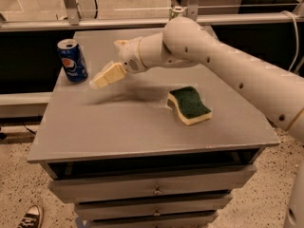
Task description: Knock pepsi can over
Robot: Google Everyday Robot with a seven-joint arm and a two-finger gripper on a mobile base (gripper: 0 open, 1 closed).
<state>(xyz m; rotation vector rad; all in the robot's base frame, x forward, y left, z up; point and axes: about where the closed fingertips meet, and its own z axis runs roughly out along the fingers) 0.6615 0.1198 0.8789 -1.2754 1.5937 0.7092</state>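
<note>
The pepsi can point(72, 60) is blue with a red-white-blue logo and a silver top. It stands upright near the far left corner of the grey table point(118, 127). My gripper point(103, 76) hangs just above the table, a little to the right of the can and slightly nearer the front edge. Its cream tip points left toward the can's lower part, and a small gap separates them. My white arm reaches in from the right, across the back of the table.
A yellow sponge with a green top point(189, 105) lies right of the table's centre. A pale green-and-silver can point(176, 12) stands at the far edge behind my arm. A metal rail point(142, 22) runs behind the table. A shoe point(29, 217) is on the floor at lower left.
</note>
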